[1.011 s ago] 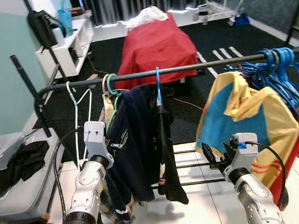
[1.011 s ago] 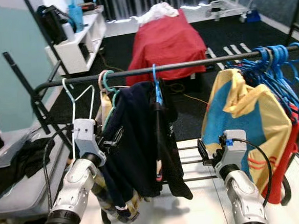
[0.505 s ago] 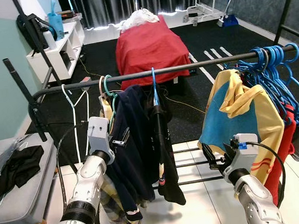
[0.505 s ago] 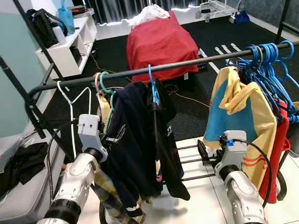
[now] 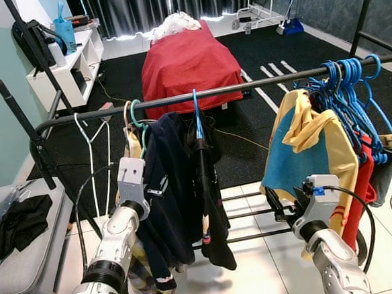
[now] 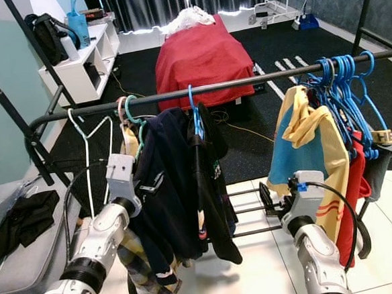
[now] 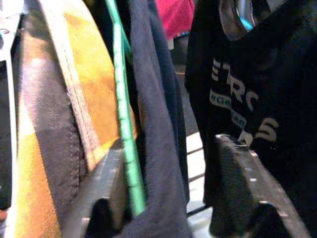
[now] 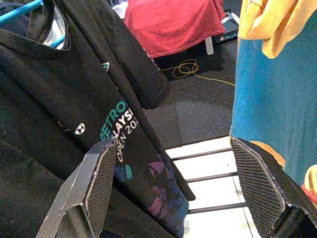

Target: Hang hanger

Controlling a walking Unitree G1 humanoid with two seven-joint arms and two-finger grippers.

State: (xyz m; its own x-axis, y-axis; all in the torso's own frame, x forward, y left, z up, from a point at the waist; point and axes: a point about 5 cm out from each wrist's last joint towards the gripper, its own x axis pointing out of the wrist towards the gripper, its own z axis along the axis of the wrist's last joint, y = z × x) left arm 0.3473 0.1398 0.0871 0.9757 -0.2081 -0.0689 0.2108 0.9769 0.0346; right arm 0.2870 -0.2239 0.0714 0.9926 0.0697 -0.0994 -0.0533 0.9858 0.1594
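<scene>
A black rail (image 5: 246, 88) runs across the rack. A bare white hanger (image 5: 89, 134) hangs at its left end. Beside it a green hanger (image 5: 134, 114) carries a navy garment (image 5: 168, 176) over a plaid one. A blue hanger (image 5: 195, 110) holds a black T-shirt (image 5: 209, 186). My left gripper (image 5: 155, 189) is open against the navy garment. In the left wrist view the green hanger (image 7: 124, 129) and navy cloth lie between its fingers (image 7: 237, 183). My right gripper (image 5: 284, 205) is open and holds nothing, low down between the T-shirt and a yellow and blue top (image 5: 303, 146).
A bunch of blue hangers (image 5: 349, 76) crowds the rail's right end over red and grey clothes. A red-covered block (image 5: 186, 60) stands behind the rack on dark carpet. A white shelf (image 5: 63, 69) is at the back left. A grey bench (image 5: 29, 259) with black cloth is at my left.
The camera has shifted, so the rack sits further left and more of its right end shows. Both grippers keep their places by the garments.
</scene>
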